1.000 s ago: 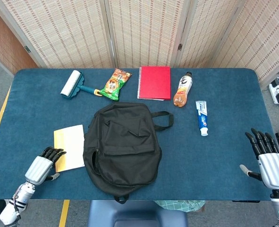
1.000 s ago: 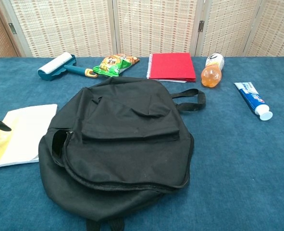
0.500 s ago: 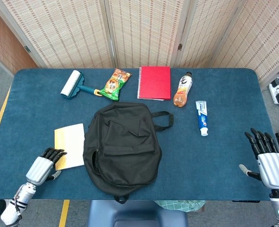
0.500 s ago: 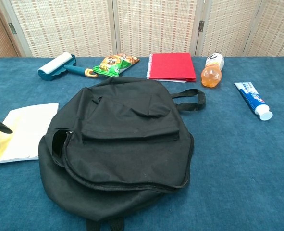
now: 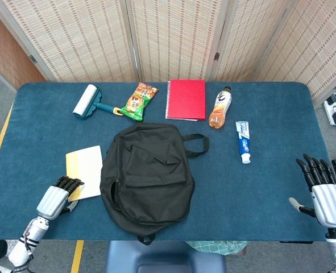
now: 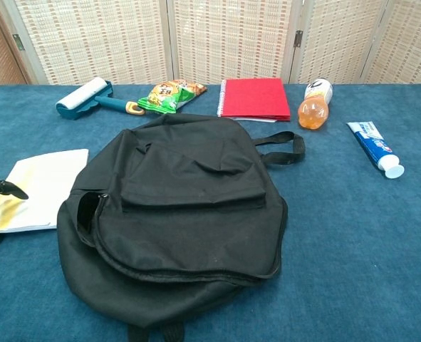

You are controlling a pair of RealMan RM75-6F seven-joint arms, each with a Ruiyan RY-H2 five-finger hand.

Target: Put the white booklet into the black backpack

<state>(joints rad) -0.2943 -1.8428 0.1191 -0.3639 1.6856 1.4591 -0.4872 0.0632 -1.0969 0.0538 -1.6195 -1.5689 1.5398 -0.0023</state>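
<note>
White booklet (image 5: 84,164) lies flat on table (image 5: 258,187), touching black backpack's (image 5: 148,176) left side. Left hand (image 5: 57,197) at its near edge, fingers curled, holding nothing, probably staging a grab. Right hand (image 5: 326,193) idle, fingers spread.

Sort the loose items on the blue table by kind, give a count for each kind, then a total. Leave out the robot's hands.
Bags: 1, black backpack
Paper goods: 2, white booklet, red notebook
Drinks: 1, bottle
Snacks: 1, snack packet
Toiletries: 1, toothpaste tube
Cleaning tools: 1, lint roller
Total: 7
</note>
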